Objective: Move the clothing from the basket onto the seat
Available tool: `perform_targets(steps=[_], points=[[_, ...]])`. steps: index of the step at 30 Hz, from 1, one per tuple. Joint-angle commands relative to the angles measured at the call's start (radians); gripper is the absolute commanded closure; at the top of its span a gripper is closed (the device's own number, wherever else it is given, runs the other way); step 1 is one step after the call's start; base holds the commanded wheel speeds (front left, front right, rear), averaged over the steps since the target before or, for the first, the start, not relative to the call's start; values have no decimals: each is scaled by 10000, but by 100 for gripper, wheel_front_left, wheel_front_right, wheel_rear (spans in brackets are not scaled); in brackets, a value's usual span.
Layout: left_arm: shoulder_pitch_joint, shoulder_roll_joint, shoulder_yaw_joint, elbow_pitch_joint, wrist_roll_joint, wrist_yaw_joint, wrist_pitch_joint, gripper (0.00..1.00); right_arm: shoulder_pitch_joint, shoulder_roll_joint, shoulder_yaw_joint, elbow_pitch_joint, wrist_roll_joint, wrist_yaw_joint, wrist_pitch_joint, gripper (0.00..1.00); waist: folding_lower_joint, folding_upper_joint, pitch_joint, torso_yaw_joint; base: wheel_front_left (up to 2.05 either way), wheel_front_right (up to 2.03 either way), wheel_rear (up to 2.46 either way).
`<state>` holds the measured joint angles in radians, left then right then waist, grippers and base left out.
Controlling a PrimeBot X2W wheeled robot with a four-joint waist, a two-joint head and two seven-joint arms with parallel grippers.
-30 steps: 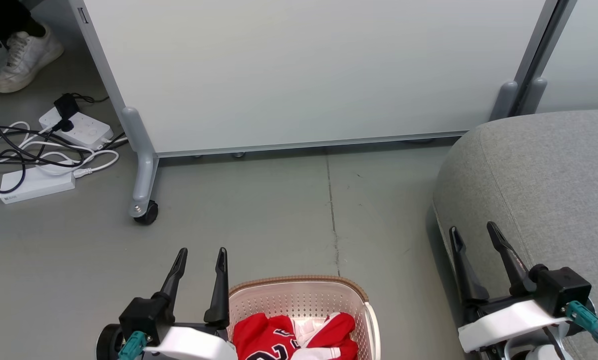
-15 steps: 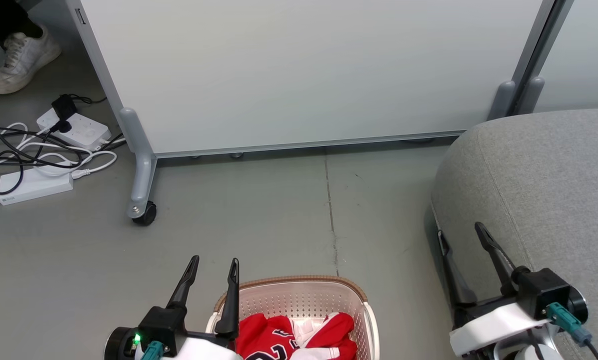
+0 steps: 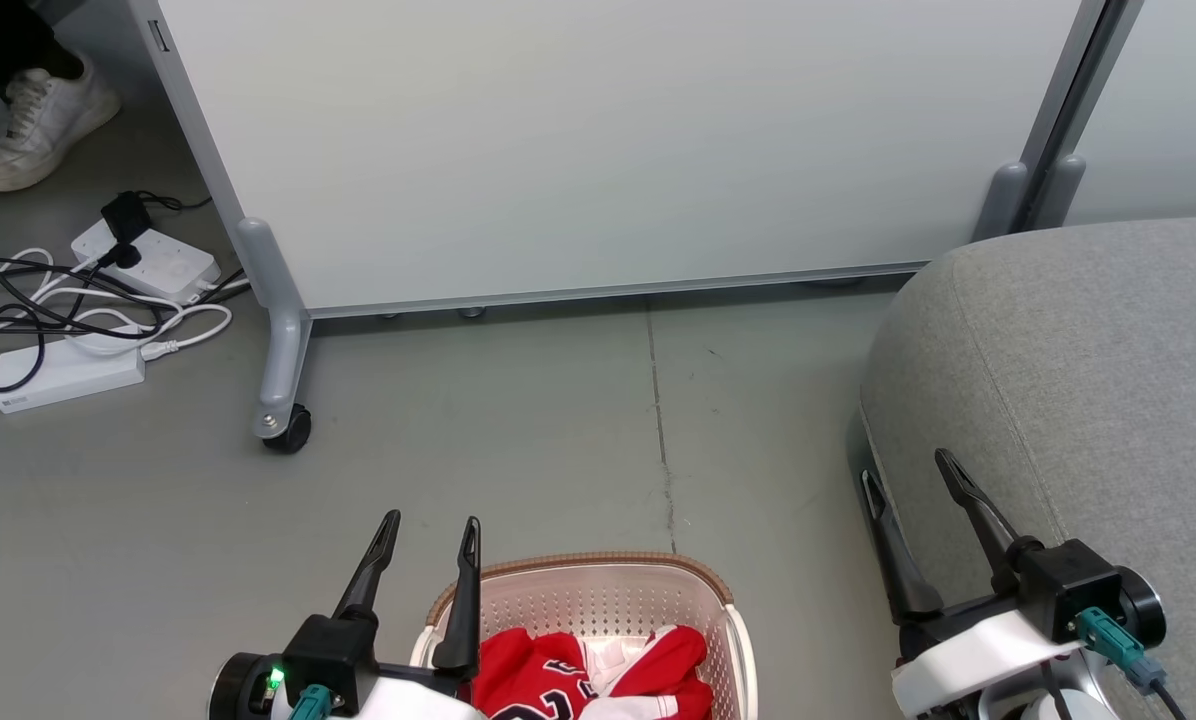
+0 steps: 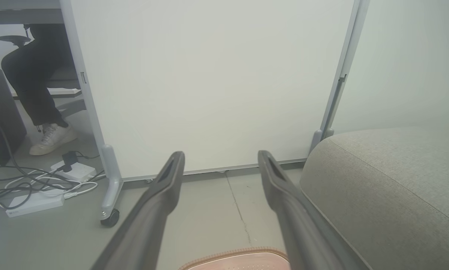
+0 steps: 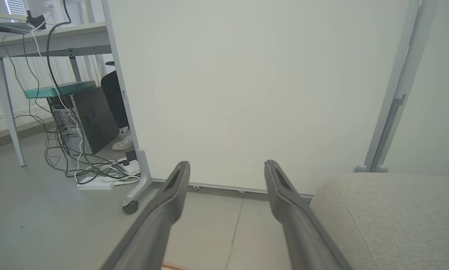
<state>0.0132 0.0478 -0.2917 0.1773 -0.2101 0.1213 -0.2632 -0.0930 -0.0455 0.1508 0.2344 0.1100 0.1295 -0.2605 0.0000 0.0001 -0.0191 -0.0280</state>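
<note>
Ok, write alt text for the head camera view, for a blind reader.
Red clothing lies in a cream basket on the floor at bottom centre, flanked by open grippers: the left gripper by the basket's left rim, the right gripper by a grey seat. Behind stands a pale wheeled partition, with power strips and cables far left.

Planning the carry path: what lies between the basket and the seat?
Bare grey floor separates the basket from the seat in the head view; the open right pincer hovers beside the seat's near edge.
</note>
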Motion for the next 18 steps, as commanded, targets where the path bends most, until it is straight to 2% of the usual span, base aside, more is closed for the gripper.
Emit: perform_targets(steps=[1, 12, 18], points=[[22, 45, 27, 16, 36, -6, -24, 0, -79, -89, -15, -24, -14, 22, -73, 0, 0, -1, 14, -2, 0, 0, 0], [-131, 46, -198, 137, 39, -161, -23, 0, -153, -89, -270, 458, 55, 22, -66, 0, 0, -1, 445, -204, 0, 0, 0], [-441, 46, -409, 661, 16, -358, -21, 0, -460, -85, -273, 445, 136, 21, -66, 0, 0, -1, 1396, -560, 0, 0, 0]])
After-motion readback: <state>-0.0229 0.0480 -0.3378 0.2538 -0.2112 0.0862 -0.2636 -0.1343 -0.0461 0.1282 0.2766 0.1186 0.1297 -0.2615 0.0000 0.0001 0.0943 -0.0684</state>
